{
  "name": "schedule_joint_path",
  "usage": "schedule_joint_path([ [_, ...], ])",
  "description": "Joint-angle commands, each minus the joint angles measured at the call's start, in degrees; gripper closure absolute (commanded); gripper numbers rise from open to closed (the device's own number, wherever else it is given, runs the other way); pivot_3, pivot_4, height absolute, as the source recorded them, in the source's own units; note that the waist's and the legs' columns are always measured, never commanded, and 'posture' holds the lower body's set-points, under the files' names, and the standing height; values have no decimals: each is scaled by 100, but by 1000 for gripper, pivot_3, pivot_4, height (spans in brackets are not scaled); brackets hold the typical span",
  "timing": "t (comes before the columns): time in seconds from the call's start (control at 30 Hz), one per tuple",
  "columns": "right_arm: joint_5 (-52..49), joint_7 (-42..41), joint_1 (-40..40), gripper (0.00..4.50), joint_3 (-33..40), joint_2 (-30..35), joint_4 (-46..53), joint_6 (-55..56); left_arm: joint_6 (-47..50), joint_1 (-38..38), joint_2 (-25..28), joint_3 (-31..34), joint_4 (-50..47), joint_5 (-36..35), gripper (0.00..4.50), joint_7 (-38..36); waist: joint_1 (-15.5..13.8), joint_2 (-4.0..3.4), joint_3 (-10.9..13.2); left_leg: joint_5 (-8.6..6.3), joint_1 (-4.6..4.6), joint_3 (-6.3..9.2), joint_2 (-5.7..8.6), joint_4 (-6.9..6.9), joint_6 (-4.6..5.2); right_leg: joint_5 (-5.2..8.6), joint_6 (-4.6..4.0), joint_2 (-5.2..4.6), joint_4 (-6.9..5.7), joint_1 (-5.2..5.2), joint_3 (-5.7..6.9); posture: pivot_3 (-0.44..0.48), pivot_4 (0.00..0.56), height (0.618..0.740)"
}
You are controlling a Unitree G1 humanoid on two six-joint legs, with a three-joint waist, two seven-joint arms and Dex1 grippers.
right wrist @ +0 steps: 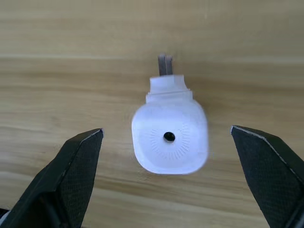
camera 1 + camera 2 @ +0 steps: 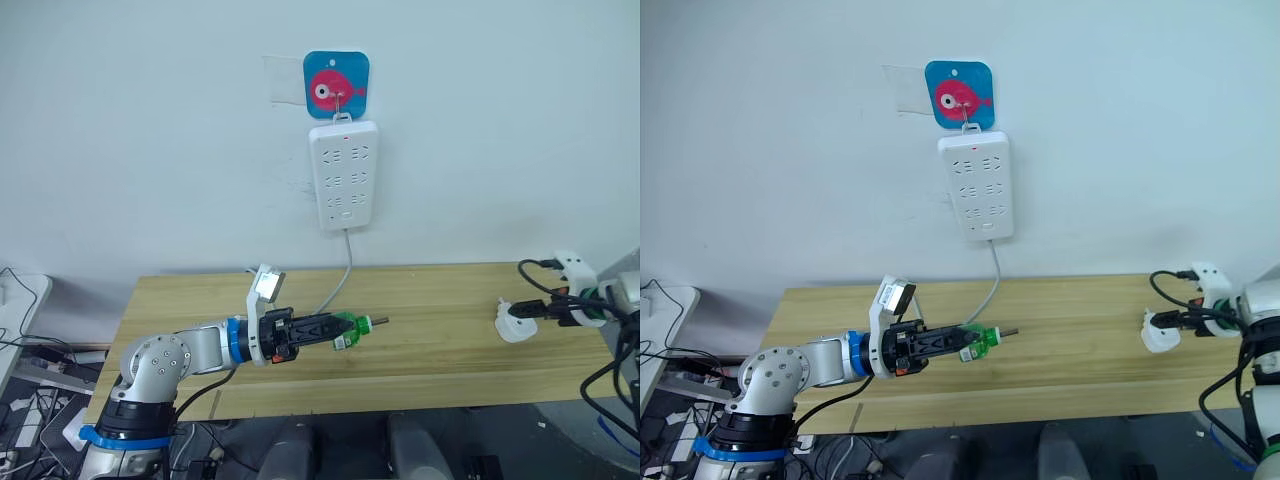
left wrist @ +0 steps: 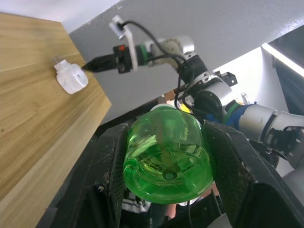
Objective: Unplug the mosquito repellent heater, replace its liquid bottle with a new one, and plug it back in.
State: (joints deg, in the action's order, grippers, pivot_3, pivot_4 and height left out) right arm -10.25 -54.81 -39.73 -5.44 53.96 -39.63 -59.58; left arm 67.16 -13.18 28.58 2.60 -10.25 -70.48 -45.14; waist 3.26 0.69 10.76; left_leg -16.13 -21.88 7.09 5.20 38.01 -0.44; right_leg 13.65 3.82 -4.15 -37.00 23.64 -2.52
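The left hand (image 2: pixel 335 333) hangs high over the middle of the wooden bench (image 2: pixel 430 300), its two black fingers (image 3: pixel 235 161) pinching a green liquid bottle (image 2: pixel 347 331) by its sides. The bottle lies sideways in the grip, with its thin wick end pointing out past the fingertips toward the robot's right. In the left wrist view the bottle's translucent green body sits squeezed between the two pads.

The right hand (image 1: pixel 166 142) is spread wide at the far right end of the bench. The mosquito repellent heater (image 1: pixel 169 137) lies on the wood between its fingers, touching neither of them. The heater is a small white rounded unit with its round vent hole facing the right wrist camera, and its two metal prongs stick out away from the hand. In the eye views the heater (image 2: pixel 517 320) rests just ahead of the right fingertips, well apart from the left hand and its bottle.

Beyond both hands, a white power strip (image 2: pixel 344 173) hangs on the wall from a blue hook plate with a pink fish (image 2: pixel 336 87), and its cord (image 2: pixel 343 270) drops down to the bench behind the left hand.
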Motion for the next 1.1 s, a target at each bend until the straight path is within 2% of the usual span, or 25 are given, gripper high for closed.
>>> schedule_joint_path([
  [0.03, -202, -41, 85, 23, 444, 293, 791, -128, -206, -96, -19, 99, -36, 102, 2314, -194, 2, 0, 0, 0, -1, 0, 0, 0, 0, 0, 0, 0, 1, 0, 1, -133, 188, 740],
  [0.13, -966, 233, 270, 23, 1584, -183, 1738, -1145, -619, -179, -222, 129, -187, 284, 2314, -195, 3, 1, 0, 0, -1, 0, -3, 0, -1, 0, 0, -2, 1, -1, 1, -150, 183, 740],
  [0.23, -1668, 864, 538, 23, 3529, -1626, 3267, -2990, -1105, -247, -493, 79, -319, 616, 2314, -119, 21, 7, 0, -1, -1, -1, -21, 3, -3, -1, 0, -3, 3, -4, 1, -155, 183, 740],
  [0.3, -2470, 1743, 757, 23, 4548, -2815, 4123, -3292, -1570, -275, -716, -25, -363, 1037, 2314, -31, 6, 7, -3, -1, -2, -2, -46, 0, -8, -8, -11, 12, 5, -1, 5, -154, 180, 740],
  [0.37, -3421, 2757, 890, 23, 5177, -3968, 4911, -3292, -1977, -340, -967, -117, -300, 1427, 2314, 139, -6, 0, -5, -2, -5, 0, -54, -5, -14, -8, -13, 19, 2, 11, 7, -155, 179, 740],
  [0.43, -4209, 3685, 976, 23, 5494, -4971, 5612, -3292, -2477, -422, -1195, -266, -194, 1933, 2314, 255, -12, -3, -6, 0, -21, -3, -54, -5, -17, -9, -15, 19, -5, 34, 2, -154, 174, 740],
  [0.5, -4783, 4503, 1029, 23, 5672, -5563, 5958, -3292, -2783, -500, -1356, -327, -106, 2238, 2314, 320, -8, -4, -6, 1, -32, -12, -50, -4, -19, -13, -21, 17, -8, 46, -7, -155, 171, 740],
  [0.6, -5609, 5479, 1153, 23, 5711, -6004, 6093, -3292, -3177, -616, -1479, -448, 16, 2664, 2314, 321, -7, -5, -7, 1, -33, -15, -45, 1, -18, -17, -22, 14, -7, 46, -9, -155, 171, 740],
  [0.73, -6864, 6671, 1270, 23, 5577, -6156, 5969, -3034, -3497, -703, -1599, -583, 179, 3032, 2314, 326, 33, -13, -12, 1, -29, -19, -48, -1, -16, -17, -23, 18, -13, 48, -10, -149, 164, 740],
  [0.93, -9219, 8473, 2100, 23, 3922, -5497, 5911, -1391, -3759, -707, -1845, -805, 204, 3358, 2314, 311, 145, -15, -13, -4, -27, -21, -61, -4, -6, -17, -22, 31, -16, 47, -10, -139, 162, 740],
  [1.1, -10169, 9066, 2417, 23, 2741, -4761, 6043, -202, -3830, -743, -2085, -985, 161, 3466, 2314, 338, 191, -15, -13, -6, -18, -36, -67, 1, 0, -17, -20, 56, -17, 39, -21, -138, 165, 740],
])
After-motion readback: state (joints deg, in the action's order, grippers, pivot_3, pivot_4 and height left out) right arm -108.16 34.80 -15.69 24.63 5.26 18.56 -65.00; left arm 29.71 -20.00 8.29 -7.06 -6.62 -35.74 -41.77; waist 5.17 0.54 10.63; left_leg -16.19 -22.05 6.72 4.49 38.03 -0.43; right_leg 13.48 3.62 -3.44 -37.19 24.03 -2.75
